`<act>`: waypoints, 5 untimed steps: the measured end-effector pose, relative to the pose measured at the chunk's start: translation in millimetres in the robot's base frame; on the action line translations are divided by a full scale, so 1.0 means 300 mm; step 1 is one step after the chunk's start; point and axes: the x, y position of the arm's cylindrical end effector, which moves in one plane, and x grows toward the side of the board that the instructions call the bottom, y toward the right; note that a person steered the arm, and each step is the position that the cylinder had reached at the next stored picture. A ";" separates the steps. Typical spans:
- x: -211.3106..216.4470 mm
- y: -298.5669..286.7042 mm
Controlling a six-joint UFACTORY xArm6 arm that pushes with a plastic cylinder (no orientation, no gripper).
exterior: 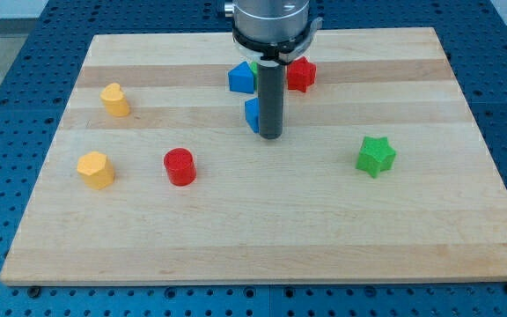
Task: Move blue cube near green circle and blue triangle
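Tabletop (51, 238): pale wooden board on a blue perforated bench; flat and smooth, so blocks probably slide freely.
Yellow blocks: one (115, 99) at the view's left upper area, a second (95, 169) below it; both well apart from the work.
Red cylinder (180, 166): left of centre, below the working group, not in the way.
Blue triangle (240, 78): upper centre, just left of the rod.
Green circle (253, 66): only a green sliver shows behind the rod, beside the blue triangle; shape cannot be confirmed.
Blue cube (252, 114): directly below the blue triangle, near it; its right side is hidden by the rod.
My tip (271, 136): on the tabletop at the blue cube's right lower side, apparently touching; exact contact cannot be told.
Jaws: none fitted; the arm ends in a plain rod, so no open or closed condition applies.
Red star (301, 74): just right of the rod, upper centre.
Green star (376, 156): view's right, well apart.
Handling, judged: blue cube looks small, rigid, light and not fragile; it cannot be gripped, only pushed. It may rotate or slip off the round rod if struck off-centre.
Contact point, judged: centre of the face nearest the view's bottom, pushing toward the view's top.
Risk, judged: overshoot would knock the blue triangle or green circle.
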 end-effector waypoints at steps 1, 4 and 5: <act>0.001 -0.058; -0.028 -0.105; -0.085 -0.105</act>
